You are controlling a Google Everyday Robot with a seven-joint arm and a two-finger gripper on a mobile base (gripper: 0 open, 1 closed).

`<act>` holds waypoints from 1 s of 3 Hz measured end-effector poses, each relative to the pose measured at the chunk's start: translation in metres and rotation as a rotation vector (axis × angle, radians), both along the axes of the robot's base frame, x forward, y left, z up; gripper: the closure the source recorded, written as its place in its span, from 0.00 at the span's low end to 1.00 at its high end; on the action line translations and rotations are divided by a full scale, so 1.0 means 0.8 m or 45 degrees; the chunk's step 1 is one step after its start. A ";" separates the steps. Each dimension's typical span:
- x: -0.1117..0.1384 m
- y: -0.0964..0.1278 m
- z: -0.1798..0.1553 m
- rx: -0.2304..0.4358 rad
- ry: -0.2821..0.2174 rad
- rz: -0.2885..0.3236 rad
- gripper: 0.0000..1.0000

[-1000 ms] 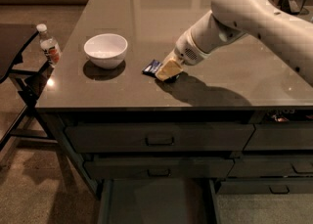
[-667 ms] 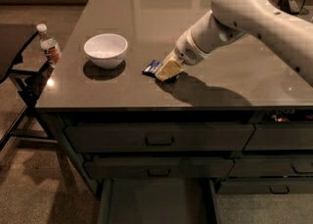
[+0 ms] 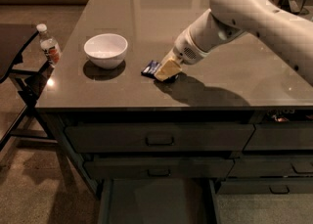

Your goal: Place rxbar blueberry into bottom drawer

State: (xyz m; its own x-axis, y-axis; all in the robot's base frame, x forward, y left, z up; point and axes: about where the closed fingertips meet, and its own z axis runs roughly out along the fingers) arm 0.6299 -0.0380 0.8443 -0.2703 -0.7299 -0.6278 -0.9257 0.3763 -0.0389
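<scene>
- Dark and glossy, the worktop fills most of the view, with a bank of drawers set in its front face and a tan floor around it.
- At its left part sits a white bowl, upright and apparently empty, well apart from the action, so it should not hinder a lift.
- Off the left edge, a water bottle stands on a low black side stand; it plays no part in the task.
- The rxbar blueberry lies flat on the worktop near the front edge, to the right of the bowl, its blue wrapper showing beside the tool.
- The white arm slants down from the upper right, a reach that puts its tan pincer low on the worktop and right against the bar's right end, covering part of it.
- Whether the pincer is wide, narrow or already closed on the bar cannot be told from this angle.
- Below, the top drawer and middle drawer are closed, while the bottom drawer is pulled out, its plain tray exposed.
- That open tray sits almost directly beneath the bar, likely so the bar can be carried over the front edge and lowered in.
- Judged from this, the step in hand is the grasp; the carrying and placing are not yet done.
</scene>
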 end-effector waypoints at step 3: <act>-0.085 -0.055 0.079 0.000 -0.125 0.086 1.00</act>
